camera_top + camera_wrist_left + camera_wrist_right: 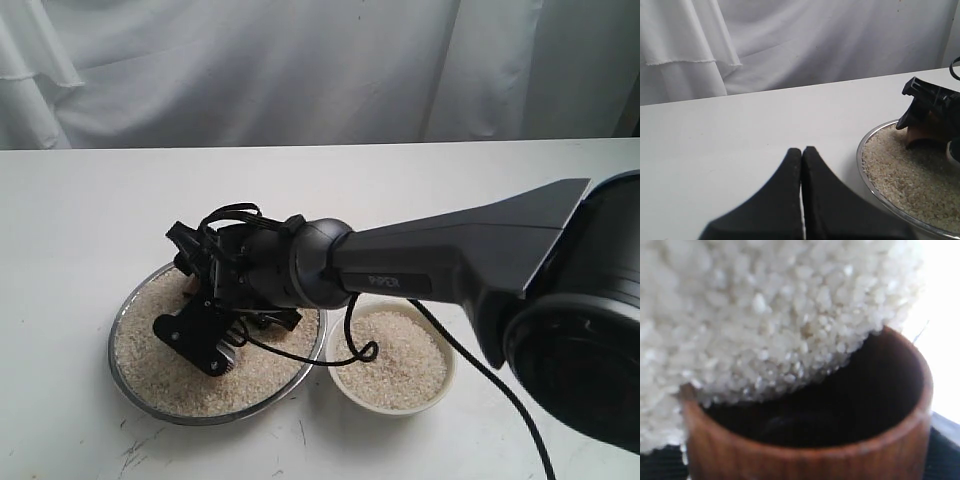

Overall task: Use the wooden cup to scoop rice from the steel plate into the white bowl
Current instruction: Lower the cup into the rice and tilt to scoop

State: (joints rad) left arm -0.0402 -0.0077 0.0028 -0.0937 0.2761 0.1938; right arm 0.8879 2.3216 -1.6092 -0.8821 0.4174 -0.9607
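Observation:
The steel plate lies left of centre, filled with rice. Just right of it stands the white bowl, which holds rice too. My right gripper reaches across over the plate and is shut on the wooden cup, most of which it hides. In the right wrist view the cup is tipped with its dark mouth pressed against the rice. My left gripper is shut and empty above the bare table beside the plate.
A black cable loops from the right arm over the gap between plate and bowl. White cloth hangs behind the white table.

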